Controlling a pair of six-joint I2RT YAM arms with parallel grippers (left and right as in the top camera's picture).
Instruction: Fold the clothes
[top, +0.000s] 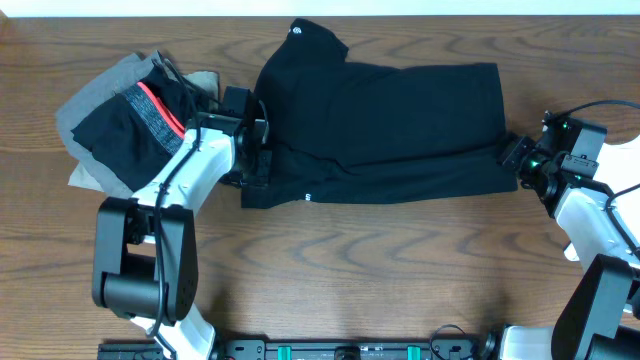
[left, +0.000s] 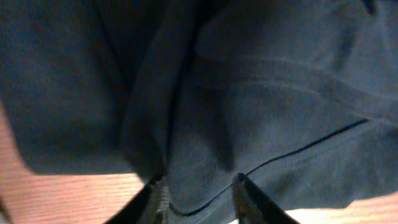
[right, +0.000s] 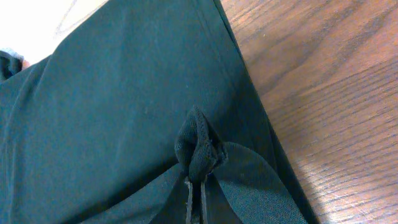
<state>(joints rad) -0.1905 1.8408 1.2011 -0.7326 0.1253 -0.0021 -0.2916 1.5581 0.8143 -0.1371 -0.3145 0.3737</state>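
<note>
**The black T-shirt (top: 390, 125) awaited its fold**

It lay flat on the worktop (top: 380, 260). The right fingers (right: 194, 202) were pinched together on a pucker of its edge. The left fingers (left: 247, 198) stood apart with cloth bunched between them; gripping or not, I couldn't tell. Soft, light, floppy stuff, best taken at corners. Other clothes (top: 110, 130) lay heaped behind the left fingers, with no basket in sight.

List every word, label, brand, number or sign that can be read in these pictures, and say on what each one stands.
Nothing here can be read.
neck label on the black T-shirt: white, too small to read.
hem mark on the same shirt: white, too small to read.
red band on the black piece at the left: no print can be made out.
</note>
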